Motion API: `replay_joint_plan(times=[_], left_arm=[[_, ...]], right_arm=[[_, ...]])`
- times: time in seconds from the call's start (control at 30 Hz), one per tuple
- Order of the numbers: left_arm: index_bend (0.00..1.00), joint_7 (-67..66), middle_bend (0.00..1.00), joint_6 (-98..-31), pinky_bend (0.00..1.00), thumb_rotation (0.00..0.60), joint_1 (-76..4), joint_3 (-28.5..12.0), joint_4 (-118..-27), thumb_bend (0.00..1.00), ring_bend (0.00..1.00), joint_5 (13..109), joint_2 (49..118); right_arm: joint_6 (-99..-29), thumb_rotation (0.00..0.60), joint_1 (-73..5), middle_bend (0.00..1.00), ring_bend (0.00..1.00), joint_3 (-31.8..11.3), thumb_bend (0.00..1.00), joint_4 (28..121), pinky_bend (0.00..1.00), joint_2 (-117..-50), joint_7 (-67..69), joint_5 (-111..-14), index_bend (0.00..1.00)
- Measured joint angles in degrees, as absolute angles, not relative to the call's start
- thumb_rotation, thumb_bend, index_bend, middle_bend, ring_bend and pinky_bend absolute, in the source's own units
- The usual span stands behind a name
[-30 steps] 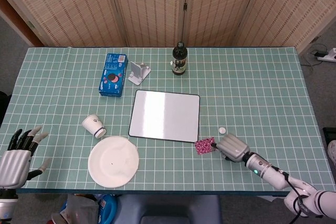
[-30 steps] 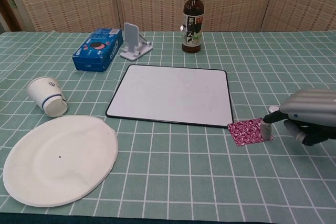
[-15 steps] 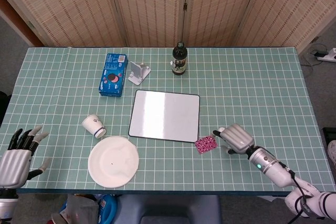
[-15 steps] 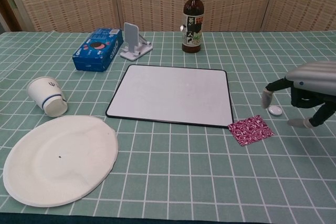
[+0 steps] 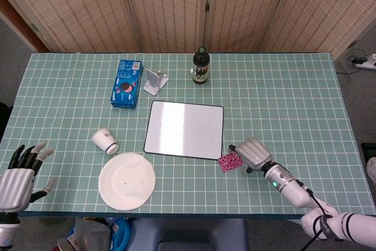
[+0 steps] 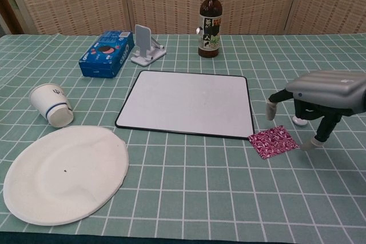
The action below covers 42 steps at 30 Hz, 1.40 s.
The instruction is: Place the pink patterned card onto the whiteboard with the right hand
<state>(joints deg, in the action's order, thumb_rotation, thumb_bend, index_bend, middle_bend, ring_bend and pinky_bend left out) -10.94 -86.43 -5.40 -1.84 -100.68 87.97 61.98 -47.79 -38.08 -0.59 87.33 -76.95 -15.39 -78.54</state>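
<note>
The pink patterned card [image 5: 230, 161] [image 6: 273, 142] lies flat on the green cloth, just off the near right corner of the whiteboard [image 5: 185, 129] [image 6: 189, 103]. My right hand [image 5: 252, 153] [image 6: 320, 95] hovers over the card's right edge with fingers spread downward; one fingertip [image 6: 307, 144] is just above the cloth beside the card and nothing is held. My left hand [image 5: 19, 177] rests open at the table's near left edge, visible only in the head view.
A paper plate [image 6: 60, 172] and a tipped paper cup [image 6: 51, 106] lie at the near left. A blue box [image 6: 107, 53], a white phone stand [image 6: 146, 44] and a dark bottle [image 6: 210, 23] stand behind the board. A small white disc [image 6: 297, 120] sits under my right hand.
My right hand let go of the card's edge, lifted and opened, then shifted left over the card. The card stayed flat on the cloth. The left hand has not moved.
</note>
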Motion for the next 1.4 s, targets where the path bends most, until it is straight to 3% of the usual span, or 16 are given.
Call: replay_joint_plan(times=[0.97, 1.4], left_arm=[[0.19, -9.6, 0.11, -86.0, 0.05, 0.6, -5.3, -1.9, -99.2, 0.29, 0.12, 87.5, 62.5], [0.19, -9.6, 0.11, -85.8, 0.05, 0.6, -5.4, -1.9, -99.0, 0.29, 0.12, 87.3, 62.6]], right_arm=[[-45.2, 0.6, -39.9, 0.97, 1.0, -0.8, 0.08, 82.9, 0.96, -81.4, -21.8, -72.3, 0.33], [-45.1, 0.6, -40.2, 0.97, 1.0, -0.7, 0.15, 82.4, 0.96, -81.8, -22.3, -71.5, 0.37]])
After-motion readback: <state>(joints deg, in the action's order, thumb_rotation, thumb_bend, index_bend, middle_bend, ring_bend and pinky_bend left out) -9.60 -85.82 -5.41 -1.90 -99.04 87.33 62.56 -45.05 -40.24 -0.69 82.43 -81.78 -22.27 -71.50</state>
